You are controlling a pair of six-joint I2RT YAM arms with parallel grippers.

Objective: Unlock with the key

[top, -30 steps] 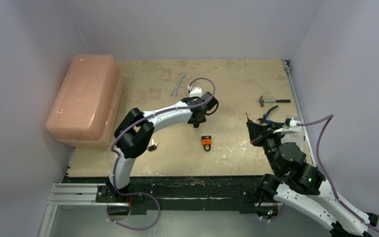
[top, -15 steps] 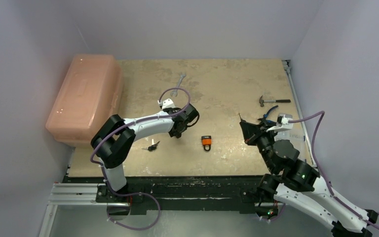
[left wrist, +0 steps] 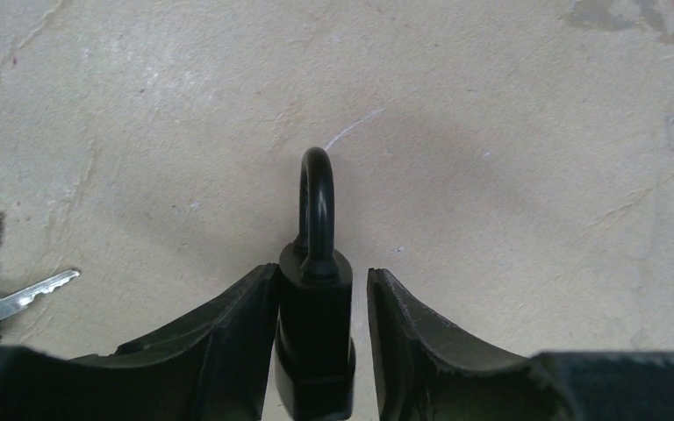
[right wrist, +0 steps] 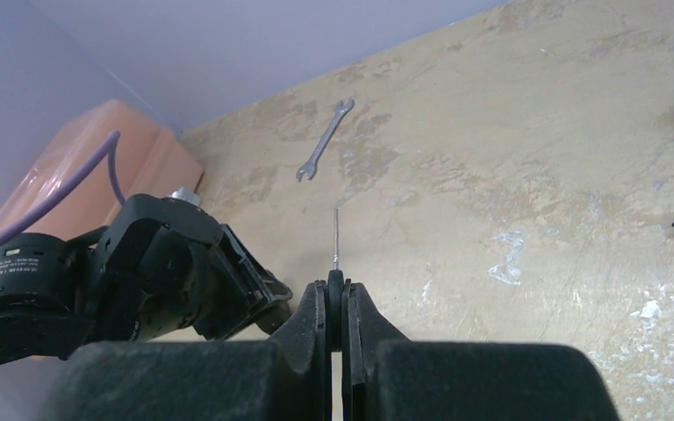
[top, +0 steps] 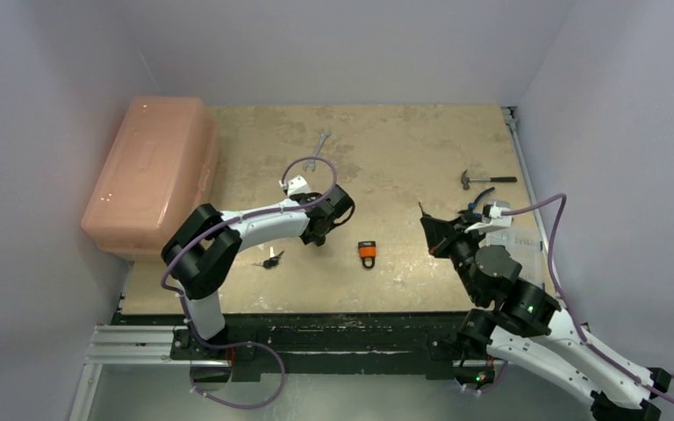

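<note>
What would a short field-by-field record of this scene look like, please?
left gripper: open, fingers either side of the black padlock; one finger against its body, a slim gap at the other
black padlock: shackle pointing away from the wrist
right gripper: shut on the key, blade sticking out ahead
orange padlock: lying on the table between the arms, untouched
spare keys: on the table beside the left arm
other tools: wrench, hammer, pliers
pink box: far left, closed

You're in a robotics lab cell: plain walls (top: 360, 44) enclose a scuffed bench (top: 404, 158), with a wrench (top: 317, 150) and hammer (top: 484, 179) lying about.
</note>
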